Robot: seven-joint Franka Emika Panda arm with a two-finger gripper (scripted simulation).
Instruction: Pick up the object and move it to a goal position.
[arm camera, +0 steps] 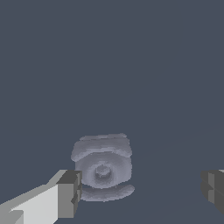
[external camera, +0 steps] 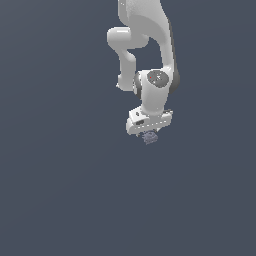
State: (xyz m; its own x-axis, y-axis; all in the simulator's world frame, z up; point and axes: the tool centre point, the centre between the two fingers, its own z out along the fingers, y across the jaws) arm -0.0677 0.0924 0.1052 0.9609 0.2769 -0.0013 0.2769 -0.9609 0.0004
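Observation:
The object (arm camera: 103, 166) is a small lumpy grey-purple blob with a swirled, knobbly surface, lying on the dark grey floor. In the wrist view it sits between my two fingertips, close to one finger (arm camera: 70, 193) and well apart from the other finger (arm camera: 213, 187). My gripper (arm camera: 141, 190) is open and empty. In the exterior view the white gripper (external camera: 148, 134) points down right over the object (external camera: 149, 138), which peeks out just under the hand. The fingers are hidden there.
The white arm (external camera: 150, 45) comes down from the top of the exterior view. A plain dark grey floor (external camera: 60, 190) spreads all round. No goal marker shows.

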